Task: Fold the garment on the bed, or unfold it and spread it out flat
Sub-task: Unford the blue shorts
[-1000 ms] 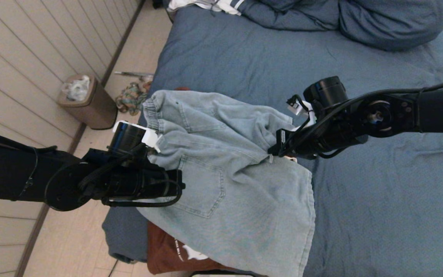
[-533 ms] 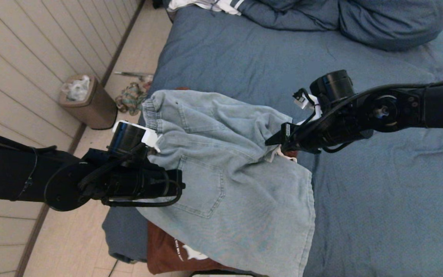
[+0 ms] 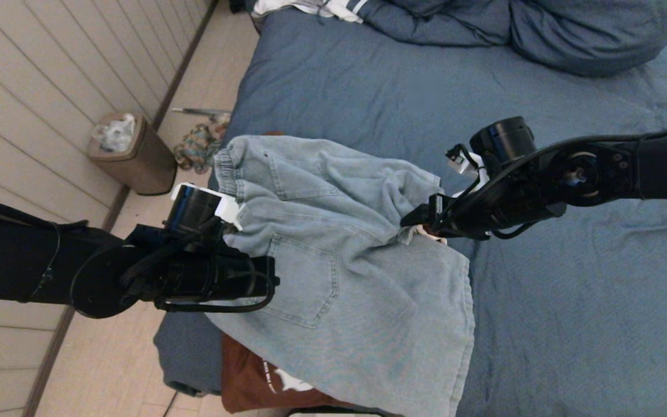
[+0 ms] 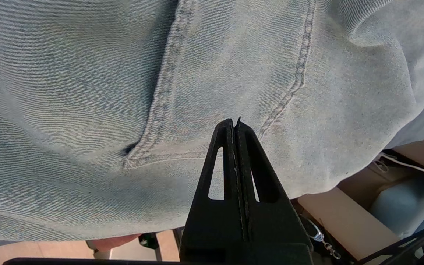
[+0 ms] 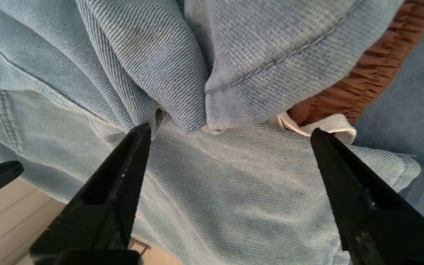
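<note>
Shorts (image 3: 345, 260) are lying bunched on the bed (image 3: 542, 318), folding barely begun. Right gripper (image 5: 230, 147) is gaping wide at 3 o'clock, empty; left gripper (image 4: 236, 123) is sitting pinched closed, empty.

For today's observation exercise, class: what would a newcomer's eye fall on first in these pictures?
First, the pale blue denim shorts, rumpled over the near left corner of the wide slate-blue bed, with a rust-brown garment peeking from beneath. Next, two black arms flank them: the right pincer gapes wide over a fold, and the left pincer is shut beside a pocket seam.
</note>
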Tool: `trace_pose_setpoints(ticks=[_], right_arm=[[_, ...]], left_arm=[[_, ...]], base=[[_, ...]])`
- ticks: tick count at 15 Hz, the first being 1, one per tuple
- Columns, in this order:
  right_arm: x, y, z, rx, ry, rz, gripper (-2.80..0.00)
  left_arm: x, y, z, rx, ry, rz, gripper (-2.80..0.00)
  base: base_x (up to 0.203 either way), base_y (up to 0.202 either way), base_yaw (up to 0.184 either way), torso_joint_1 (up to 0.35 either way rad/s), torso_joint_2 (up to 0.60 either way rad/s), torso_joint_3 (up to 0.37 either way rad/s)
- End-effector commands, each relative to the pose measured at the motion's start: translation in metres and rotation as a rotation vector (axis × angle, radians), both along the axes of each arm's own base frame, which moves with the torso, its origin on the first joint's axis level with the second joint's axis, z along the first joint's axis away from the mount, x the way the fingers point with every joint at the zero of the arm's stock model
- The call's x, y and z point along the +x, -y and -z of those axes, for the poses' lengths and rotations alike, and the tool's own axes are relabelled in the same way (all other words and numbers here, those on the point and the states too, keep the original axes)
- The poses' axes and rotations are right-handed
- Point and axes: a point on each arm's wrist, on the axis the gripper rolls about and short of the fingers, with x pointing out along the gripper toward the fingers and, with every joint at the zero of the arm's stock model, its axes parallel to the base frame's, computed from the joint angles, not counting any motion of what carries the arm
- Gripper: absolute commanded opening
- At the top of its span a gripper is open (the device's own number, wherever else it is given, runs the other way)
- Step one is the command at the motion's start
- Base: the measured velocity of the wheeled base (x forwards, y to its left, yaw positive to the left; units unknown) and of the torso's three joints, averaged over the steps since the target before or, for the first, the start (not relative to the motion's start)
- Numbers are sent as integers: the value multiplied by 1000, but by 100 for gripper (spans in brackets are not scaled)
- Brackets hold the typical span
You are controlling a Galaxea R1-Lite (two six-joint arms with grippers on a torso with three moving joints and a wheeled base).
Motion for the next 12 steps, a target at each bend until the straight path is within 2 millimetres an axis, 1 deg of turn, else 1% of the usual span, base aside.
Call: trace_pose_setpoints(ticks=[1, 3, 5, 8, 10, 12], right_arm=[[-7, 2, -3, 2, -2, -3, 0], [-17, 5, -2, -1, 3, -6, 0], [-22, 8, 3, -6, 17, -10, 0], [-18, 27, 6, -79, 51, -5, 0], [-17, 29, 4, -181, 93, -29, 0], [-15, 25, -2, -247, 147, -51, 0]], left_arm=[[0, 0, 1, -1, -3, -1, -280], [0, 0, 1, -2, -3, -1, -280], [0, 0, 0, -3, -2, -2, -280], [-1, 1, 0, -1, -3, 2, -280], [0, 2, 1, 0, -5, 4, -280], [-1, 2, 2, 1, -7, 5, -280]], base=[[0, 0, 0, 0, 0, 0], [0, 0, 0, 0, 0, 0], [0, 0, 0, 0, 0, 0], [0, 0, 0, 0, 0, 0], [0, 0, 0, 0, 0, 0], [0, 0, 0, 0, 0, 0]])
